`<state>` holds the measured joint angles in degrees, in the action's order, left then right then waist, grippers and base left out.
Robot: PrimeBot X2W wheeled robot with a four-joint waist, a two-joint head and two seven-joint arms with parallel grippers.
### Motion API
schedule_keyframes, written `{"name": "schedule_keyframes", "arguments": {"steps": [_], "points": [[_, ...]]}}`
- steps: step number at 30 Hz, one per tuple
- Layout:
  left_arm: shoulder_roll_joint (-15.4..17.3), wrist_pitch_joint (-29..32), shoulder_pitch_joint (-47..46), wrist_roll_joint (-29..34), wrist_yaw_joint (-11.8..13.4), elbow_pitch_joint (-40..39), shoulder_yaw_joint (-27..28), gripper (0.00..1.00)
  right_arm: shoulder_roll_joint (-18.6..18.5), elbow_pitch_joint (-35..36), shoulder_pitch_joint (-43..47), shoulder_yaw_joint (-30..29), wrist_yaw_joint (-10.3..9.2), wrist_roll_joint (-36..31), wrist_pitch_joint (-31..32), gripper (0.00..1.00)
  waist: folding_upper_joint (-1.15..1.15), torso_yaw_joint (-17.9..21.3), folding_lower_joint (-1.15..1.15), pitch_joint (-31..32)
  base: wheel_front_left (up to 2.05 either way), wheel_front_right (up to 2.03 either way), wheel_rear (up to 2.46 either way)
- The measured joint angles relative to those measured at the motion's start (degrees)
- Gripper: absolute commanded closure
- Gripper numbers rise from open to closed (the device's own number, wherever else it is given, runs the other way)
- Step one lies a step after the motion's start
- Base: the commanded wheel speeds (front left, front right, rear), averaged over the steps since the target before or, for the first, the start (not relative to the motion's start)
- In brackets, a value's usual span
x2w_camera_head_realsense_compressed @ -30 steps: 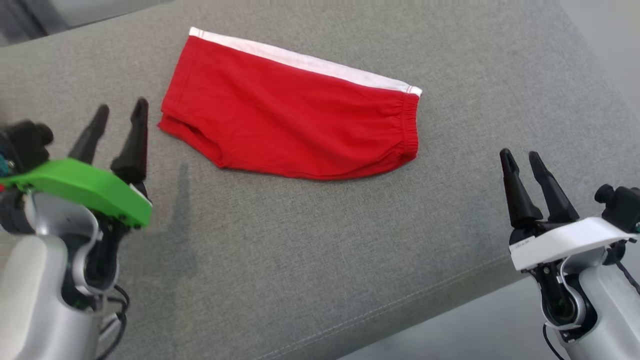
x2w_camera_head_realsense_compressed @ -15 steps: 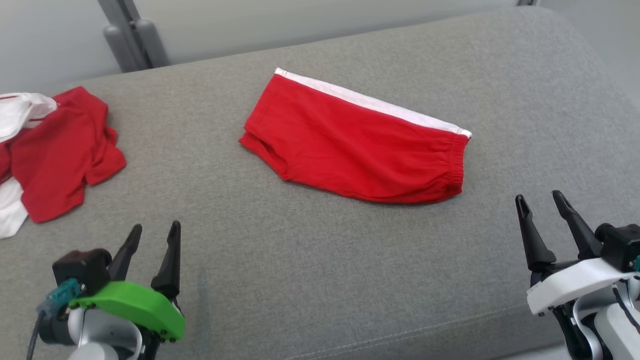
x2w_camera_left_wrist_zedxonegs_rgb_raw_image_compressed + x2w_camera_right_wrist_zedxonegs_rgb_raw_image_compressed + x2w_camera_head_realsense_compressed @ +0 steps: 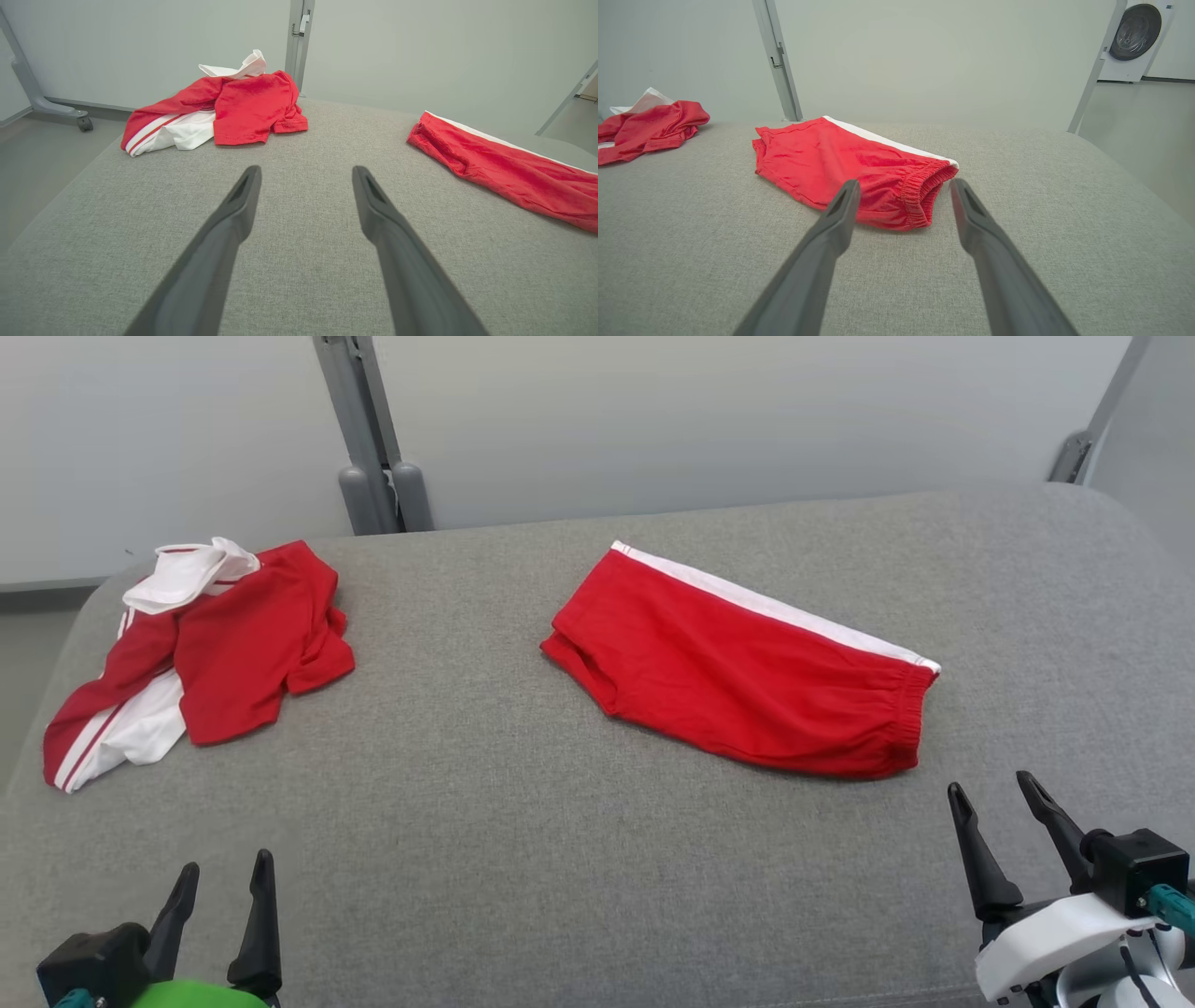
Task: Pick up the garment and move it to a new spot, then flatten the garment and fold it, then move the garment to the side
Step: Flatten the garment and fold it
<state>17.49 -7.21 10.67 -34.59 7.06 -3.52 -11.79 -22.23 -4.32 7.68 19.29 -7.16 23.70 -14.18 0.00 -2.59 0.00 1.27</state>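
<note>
My left end effector [image 3: 226, 863] and right end effector [image 3: 990, 784] hover low over the grey worktop [image 3: 523, 859], pointing forward, jaws apart, empty (red shorts [image 3: 747, 691] just beyond the right).

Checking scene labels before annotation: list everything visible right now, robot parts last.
folded shorts: 1, red with white side stripe, flat on the cushion, right of centre
crumpled garment: 1, red and white, far left of the cushion
cushion: 1, grey fabric, under both garments
upright posts: 2, grey metal, behind the cushion, one left of centre, one far right
washing machine: 1, white with dark door, far right background
left gripper: 1, dark fingers on green mount, lower left, jaws open, empty
right gripper: 1, dark fingers on white mount, lower right, jaws open, empty
</note>
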Motion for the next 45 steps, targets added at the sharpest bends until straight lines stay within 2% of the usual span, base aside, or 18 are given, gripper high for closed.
{"name": "schedule_keyframes", "arguments": {"steps": [6, 16, 20, 23, 31, 38, 41, 45], "points": [[-0.2, -1.1, 2.3, 0.1, 0.0, -1.8, 1.3, 0.0, 1.2, 0.2, 0.0, -0.6, 0.0, -0.7, 0.0, 0.0, 0.0, -0.9, 0.0, 1.2, 0.0, 0.0, 0.0], [-0.6, -1.4, 5.5, 1.0, 0.0, -4.4, 4.3, 0.0, 5.0, 0.4, 0.4, -3.8, -0.01, -1.6, 0.0, 0.0, 0.0, -0.1, 0.0, 0.3, 0.0, 0.0, 0.0], [-1.2, -1.4, 5.9, 1.1, 0.0, -5.8, 4.4, 0.0, 10.9, 1.1, 1.4, -7.3, -0.03, 5.8, 0.0, 0.0, 0.0, 0.3, 0.0, -0.3, 0.0, 0.0, 0.0], [-1.5, -1.3, 6.1, 1.2, 0.0, -7.2, 4.3, 0.0, 12.9, 1.0, 1.6, -8.8, -0.03, 8.5, 0.0, 0.0, 0.0, 0.6, 0.0, -1.1, 0.0, 0.0, 0.0], [-1.8, -0.4, 6.1, 3.0, 0.1, -11.4, 3.8, 0.0, 22.5, -0.2, 0.2, -13.7, -0.07, 24.6, 2.1, 0.0, 0.0, 0.9, 0.0, -4.6, 0.0, 0.0, 0.0], [-2.2, 0.4, 5.3, 3.6, 0.1, -14.0, 2.7, 0.0, 20.6, -2.5, -7.3, -18.0, -0.07, 33.4, 7.2, 0.0, 0.0, 1.0, 0.0, -8.6, 0.0, 0.0, 0.0], [-2.4, 0.6, 4.1, 3.6, 0.1, -14.2, 2.3, 0.0, 19.8, -4.8, -9.8, -18.7, -0.08, 33.7, 9.3, 0.0, 0.0, 0.9, 0.0, -10.2, 0.0, 0.0, 0.0], [-2.6, 1.2, 3.1, 4.1, 0.1, -14.3, 1.9, 0.0, 19.4, -7.7, -13.5, -16.9, -0.08, 32.1, 13.0, 0.0, 0.0, 0.7, 0.0, -12.1, 0.0, 0.0, 0.0]]}}
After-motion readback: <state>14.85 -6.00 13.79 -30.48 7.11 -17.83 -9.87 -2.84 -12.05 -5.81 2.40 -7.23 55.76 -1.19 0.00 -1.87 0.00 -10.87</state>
